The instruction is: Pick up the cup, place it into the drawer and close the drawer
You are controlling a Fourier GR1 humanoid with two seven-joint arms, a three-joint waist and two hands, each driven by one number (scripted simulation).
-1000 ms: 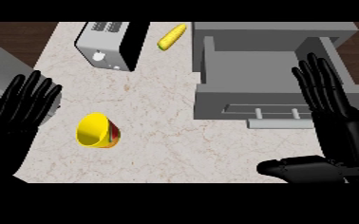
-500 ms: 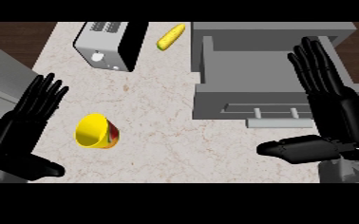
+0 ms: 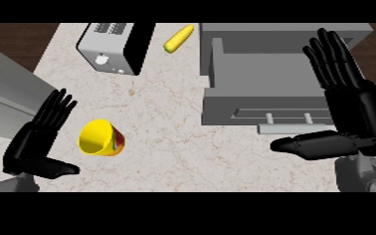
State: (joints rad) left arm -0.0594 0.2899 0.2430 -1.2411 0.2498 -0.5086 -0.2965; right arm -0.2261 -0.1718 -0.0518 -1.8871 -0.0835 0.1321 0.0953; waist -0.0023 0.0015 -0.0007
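The cup point(image 3: 101, 138) is bright yellow with a red patch on its side; it stands upright on the pale marbled counter, its open mouth facing up. The drawer point(image 3: 272, 82) is a grey box, pulled open at the counter's right, with a bar handle on its front.

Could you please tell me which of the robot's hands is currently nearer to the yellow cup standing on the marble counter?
The left hand, open just left of the yellow cup. The right hand is far across the counter, over the open grey drawer.
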